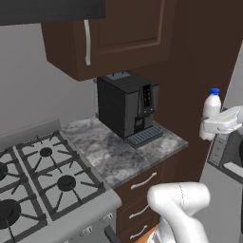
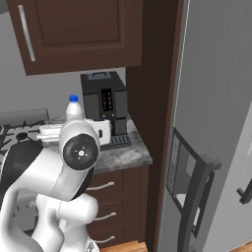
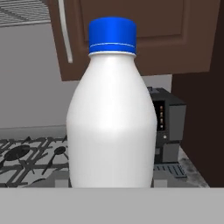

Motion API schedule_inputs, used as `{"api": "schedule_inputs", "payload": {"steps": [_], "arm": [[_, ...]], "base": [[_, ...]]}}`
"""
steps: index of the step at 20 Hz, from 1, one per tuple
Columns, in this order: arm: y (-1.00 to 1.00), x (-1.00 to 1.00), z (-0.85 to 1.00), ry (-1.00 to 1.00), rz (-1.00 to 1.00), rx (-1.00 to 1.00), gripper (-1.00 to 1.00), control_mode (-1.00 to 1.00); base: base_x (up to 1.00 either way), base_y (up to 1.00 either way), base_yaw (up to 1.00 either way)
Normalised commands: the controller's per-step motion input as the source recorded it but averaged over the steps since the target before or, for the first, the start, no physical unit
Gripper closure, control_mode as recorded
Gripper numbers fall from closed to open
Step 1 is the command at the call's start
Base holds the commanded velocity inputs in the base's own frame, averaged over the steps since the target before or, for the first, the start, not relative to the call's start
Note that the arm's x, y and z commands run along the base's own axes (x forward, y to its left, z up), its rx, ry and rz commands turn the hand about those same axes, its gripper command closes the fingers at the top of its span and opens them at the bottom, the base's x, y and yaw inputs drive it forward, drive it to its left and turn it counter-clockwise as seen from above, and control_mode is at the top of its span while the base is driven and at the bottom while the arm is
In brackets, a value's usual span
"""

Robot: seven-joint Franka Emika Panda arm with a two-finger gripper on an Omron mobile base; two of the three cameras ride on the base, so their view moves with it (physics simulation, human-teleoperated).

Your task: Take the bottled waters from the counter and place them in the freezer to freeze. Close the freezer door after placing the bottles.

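A milky white bottled water [image 3: 113,118] with a blue cap fills the hand view, upright between my jaws. My gripper [image 1: 214,124] is shut on its lower body and holds it in the air, off the right end of the speckled counter [image 1: 109,152]. From the right base view the bottle [image 2: 74,108] rises above my hand [image 2: 78,132], left of the coffee machine. The light-grey freezer door [image 2: 211,98] with its dispenser recess [image 2: 179,170] and dark handle [image 2: 197,206] stands to the right; the freezer's inside is hidden behind it.
A black coffee machine [image 1: 128,104] stands at the back of the counter. A gas stove [image 1: 42,185] lies to the left. Dark brown upper cabinets [image 1: 118,33] hang overhead, and a tall brown panel [image 2: 155,123] separates the counter from the fridge.
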Motion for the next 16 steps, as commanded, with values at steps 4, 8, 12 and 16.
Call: {"api": "schedule_inputs", "payload": {"steps": [4,8,12,16], "arm": [[0.05,-0.07,-0.01,0.00,0.00,0.00,1.00,-1.00],[0.00,0.00,0.00,0.00,0.00,0.00,1.00,1.00],[0.00,0.00,0.00,0.00,0.00,0.00,1.00,1.00],[0.00,0.00,0.00,0.00,0.00,0.00,1.00,1.00]], "base": [[0.00,0.00,0.00],[-0.59,0.11,-0.05],[-0.81,0.10,-0.14],[-0.70,0.00,-0.23]]}}
